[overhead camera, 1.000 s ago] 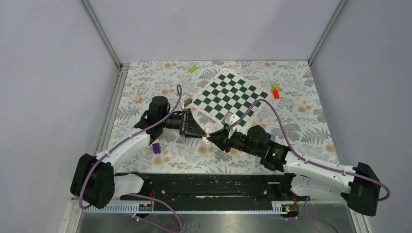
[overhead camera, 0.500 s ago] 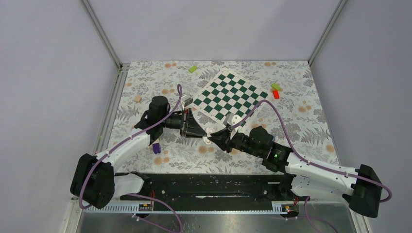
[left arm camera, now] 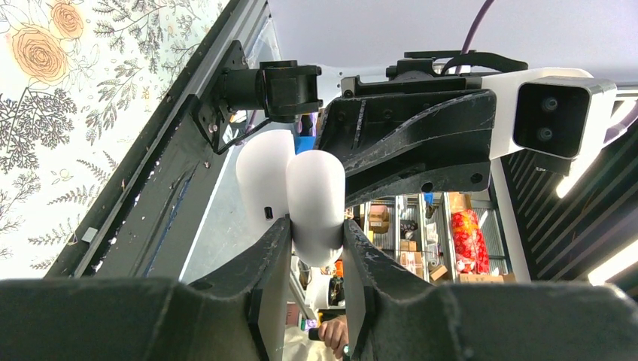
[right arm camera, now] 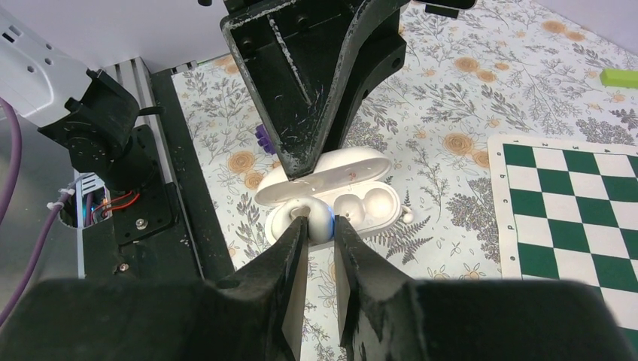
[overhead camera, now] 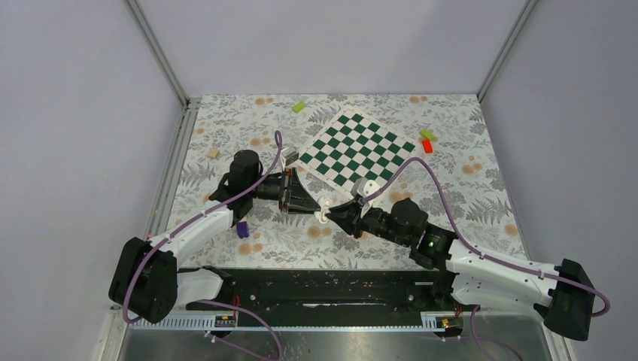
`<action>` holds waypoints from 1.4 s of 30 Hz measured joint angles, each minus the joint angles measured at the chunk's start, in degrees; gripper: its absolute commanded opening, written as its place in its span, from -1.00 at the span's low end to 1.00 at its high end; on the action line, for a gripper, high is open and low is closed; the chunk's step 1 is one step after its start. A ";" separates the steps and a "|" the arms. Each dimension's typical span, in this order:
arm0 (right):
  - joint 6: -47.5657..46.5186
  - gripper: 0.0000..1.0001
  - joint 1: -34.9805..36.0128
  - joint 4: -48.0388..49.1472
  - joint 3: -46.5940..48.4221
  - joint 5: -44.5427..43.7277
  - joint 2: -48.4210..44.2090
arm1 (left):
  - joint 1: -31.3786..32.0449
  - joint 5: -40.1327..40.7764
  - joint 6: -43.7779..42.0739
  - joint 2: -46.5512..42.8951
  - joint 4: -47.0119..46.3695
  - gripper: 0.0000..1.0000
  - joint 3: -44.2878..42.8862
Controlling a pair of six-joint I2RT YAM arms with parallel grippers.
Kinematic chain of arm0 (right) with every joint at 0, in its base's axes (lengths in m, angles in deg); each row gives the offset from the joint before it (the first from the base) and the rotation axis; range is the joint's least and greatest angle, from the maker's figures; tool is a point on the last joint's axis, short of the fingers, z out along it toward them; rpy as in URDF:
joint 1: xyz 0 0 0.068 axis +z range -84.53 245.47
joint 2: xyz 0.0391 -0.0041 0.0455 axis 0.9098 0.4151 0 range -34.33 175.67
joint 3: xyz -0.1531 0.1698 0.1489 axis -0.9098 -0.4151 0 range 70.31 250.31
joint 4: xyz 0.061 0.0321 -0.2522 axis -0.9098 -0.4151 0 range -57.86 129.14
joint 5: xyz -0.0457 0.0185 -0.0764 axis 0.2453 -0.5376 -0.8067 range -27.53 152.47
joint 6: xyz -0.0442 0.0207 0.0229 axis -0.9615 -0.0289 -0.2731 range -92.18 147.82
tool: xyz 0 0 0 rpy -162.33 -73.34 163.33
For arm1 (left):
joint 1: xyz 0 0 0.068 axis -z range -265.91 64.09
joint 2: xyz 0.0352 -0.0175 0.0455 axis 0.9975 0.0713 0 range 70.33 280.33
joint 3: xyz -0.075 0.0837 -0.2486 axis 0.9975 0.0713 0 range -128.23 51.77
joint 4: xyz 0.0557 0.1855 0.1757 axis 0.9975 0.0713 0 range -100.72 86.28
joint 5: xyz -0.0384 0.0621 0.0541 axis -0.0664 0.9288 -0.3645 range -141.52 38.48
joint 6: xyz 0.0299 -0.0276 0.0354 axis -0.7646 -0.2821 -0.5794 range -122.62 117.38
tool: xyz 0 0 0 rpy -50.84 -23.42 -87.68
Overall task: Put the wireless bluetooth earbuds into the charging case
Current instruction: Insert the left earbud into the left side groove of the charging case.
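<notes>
A: Where has the case [right arm camera: 353, 167] got to?

B: It sits between the two arms, just off the near corner of the chessboard [overhead camera: 353, 147] and over the flowered cloth [overhead camera: 466, 199]. The lid is swung open. The left claw [left arm camera: 316, 227] is clamped on its rounded shell, with the fingers only as far apart as the shell is thick.

A: And the right claw [right arm camera: 319, 223]?

B: It's nearly closed, pinching one earbud [right arm camera: 314, 213] right at the left-hand well of the case. I can't tell whether the other well is filled.

A: How will those pieces handle?

B: Both look light, hard and glossy, so I'd expect them to be slippery. The bud is tiny and rounded, and it could squirt out of the fingers if it's squeezed off-centre. The narrow pinch across its body looks right to me. The case is a smooth pebble that might twist in the grip if it's pushed from one side, and the hinge looks like the weak part. Any push should go straight down into the well, not against the lid.

A: Is there room to work?

B: It's tight where it counts — the left claw's black fingers hang directly over the open lid, just beside the right fingertips, so the two could knock together. Elsewhere the cloth lies open toward the chessboard. The black rail [right arm camera: 180, 188] runs along the near edge, and a purple block [overhead camera: 241, 229] sits by the left arm, well apart from the case.
</notes>
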 measured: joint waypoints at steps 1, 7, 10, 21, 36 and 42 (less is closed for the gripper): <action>0.00 -0.50 0.00 0.00 -0.07 -0.07 -0.09 | 0.00 0.00 0.04 0.00 -0.13 -1.00 0.00; -0.02 -0.46 0.00 -0.04 -0.15 -0.42 -0.11 | -0.09 -0.02 0.33 0.07 -0.98 -1.00 0.26; -0.02 -0.47 0.00 -0.04 -0.31 -0.46 0.07 | -0.13 -0.09 0.63 0.35 -1.55 -1.00 0.48; -0.07 -0.48 0.00 -0.22 -0.07 -0.59 1.36 | -0.37 -0.15 2.14 1.11 -3.65 -1.00 1.53; -2.34 -0.50 1.51 -4.48 2.47 -2.64 2.51 | -0.68 -0.33 2.29 1.14 -3.78 -1.00 2.14; -3.28 -0.51 2.34 -9.01 5.49 -4.00 3.58 | -0.68 -0.55 2.62 1.11 -4.11 -1.00 2.14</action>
